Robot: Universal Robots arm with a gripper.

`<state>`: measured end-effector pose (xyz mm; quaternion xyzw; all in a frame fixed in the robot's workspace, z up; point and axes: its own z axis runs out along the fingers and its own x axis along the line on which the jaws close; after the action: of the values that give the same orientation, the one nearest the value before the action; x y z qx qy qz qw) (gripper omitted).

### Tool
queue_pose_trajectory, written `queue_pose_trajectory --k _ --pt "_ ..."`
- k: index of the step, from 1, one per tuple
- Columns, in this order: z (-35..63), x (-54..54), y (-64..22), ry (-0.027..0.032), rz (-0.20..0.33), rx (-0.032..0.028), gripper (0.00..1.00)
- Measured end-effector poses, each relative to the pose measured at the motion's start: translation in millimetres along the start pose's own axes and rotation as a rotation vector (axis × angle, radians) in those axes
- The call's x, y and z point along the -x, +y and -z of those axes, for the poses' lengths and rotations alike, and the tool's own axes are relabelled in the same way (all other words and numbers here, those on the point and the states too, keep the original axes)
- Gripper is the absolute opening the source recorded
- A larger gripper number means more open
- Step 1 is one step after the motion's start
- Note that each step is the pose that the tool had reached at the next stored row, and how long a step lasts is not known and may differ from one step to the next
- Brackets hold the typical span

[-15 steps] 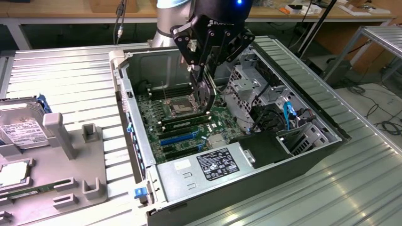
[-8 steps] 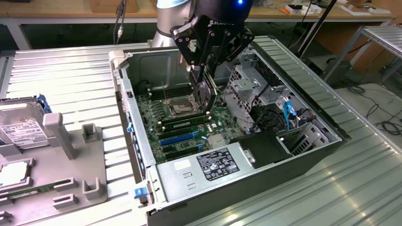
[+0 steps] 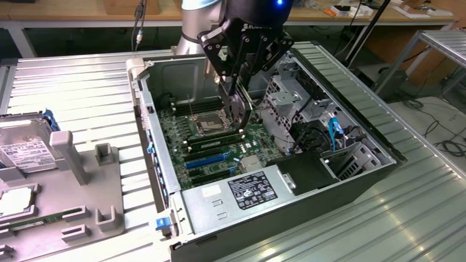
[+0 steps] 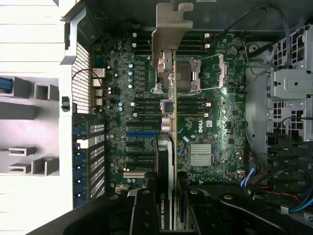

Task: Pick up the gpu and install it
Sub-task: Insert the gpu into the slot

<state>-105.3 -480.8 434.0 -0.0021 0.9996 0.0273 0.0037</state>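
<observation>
Gripper [image 3: 239, 95] clamped on the gpu [image 3: 241, 117], which is held on edge over the motherboard [image 3: 211, 147] inside the open computer case [image 3: 364, 164]. In the exterior view, the gpu lies at 12 o'clock from the power supply [image 3: 240, 194]. Its silver bracket [image 4: 169, 29] is at the end away from the gripper.

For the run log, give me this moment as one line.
gripper: shut on gpu | gpu: held edge-on over motherboard | site: inside open case

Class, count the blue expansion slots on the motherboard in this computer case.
1. The blue slot lies among black slots on the motherboard, beside the edge-on gpu; that card may hide others.
</observation>
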Motion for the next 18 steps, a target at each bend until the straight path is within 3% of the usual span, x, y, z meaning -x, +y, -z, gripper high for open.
queue_pose_trajectory --k 18 --pt "0.0 0.0 0.0 0.0064 0.116 0.0008 0.27"
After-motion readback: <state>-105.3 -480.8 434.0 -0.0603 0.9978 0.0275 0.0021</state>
